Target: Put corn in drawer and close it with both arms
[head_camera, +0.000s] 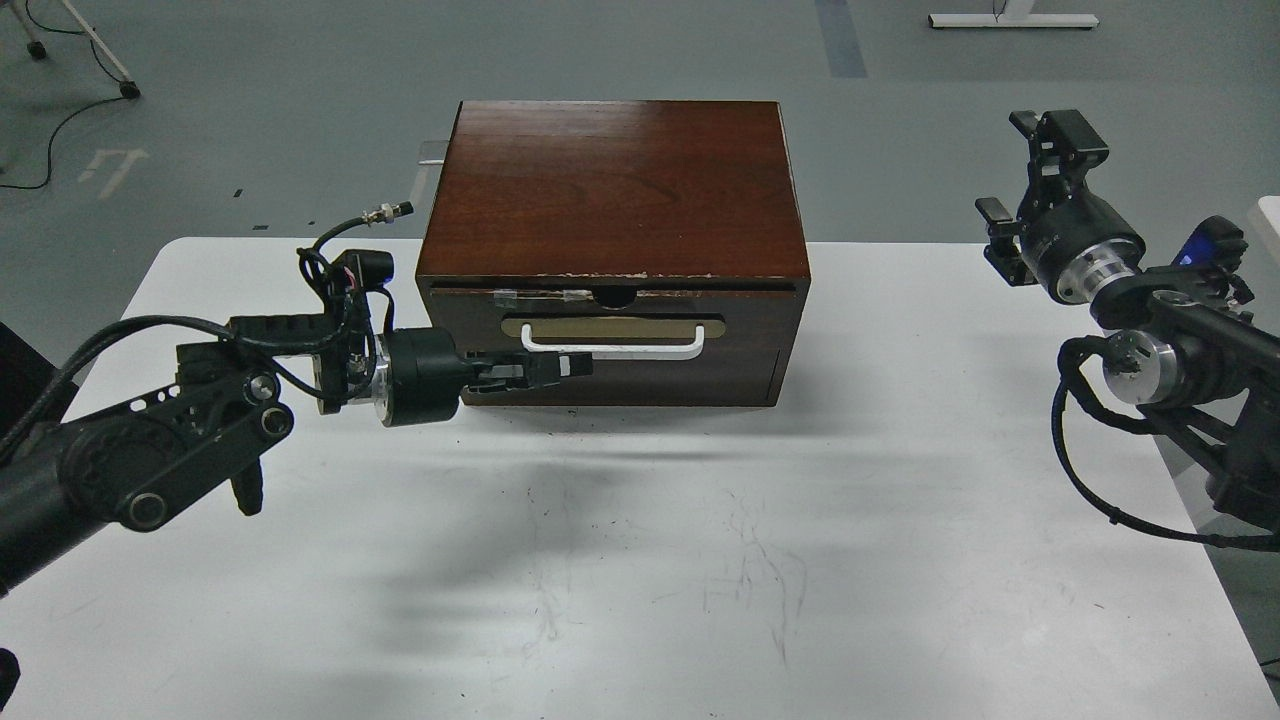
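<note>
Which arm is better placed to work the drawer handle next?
Left. The left claw is level with the drawer, fingertips at the white handle. The right claw is raised off to the side, well away.

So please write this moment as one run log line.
drawer: shut | corn: not visible | left gripper: at white handle | right gripper: open, raised, away

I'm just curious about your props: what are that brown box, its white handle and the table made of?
The box looks like dark varnished wood: grain lines and a soft sheen on top, chipped pale along its front edge. The handle seems glossy white plastic or painted metal; I can't tell which. The table looks like smooth white laminate, scuffed with grey marks.
</note>
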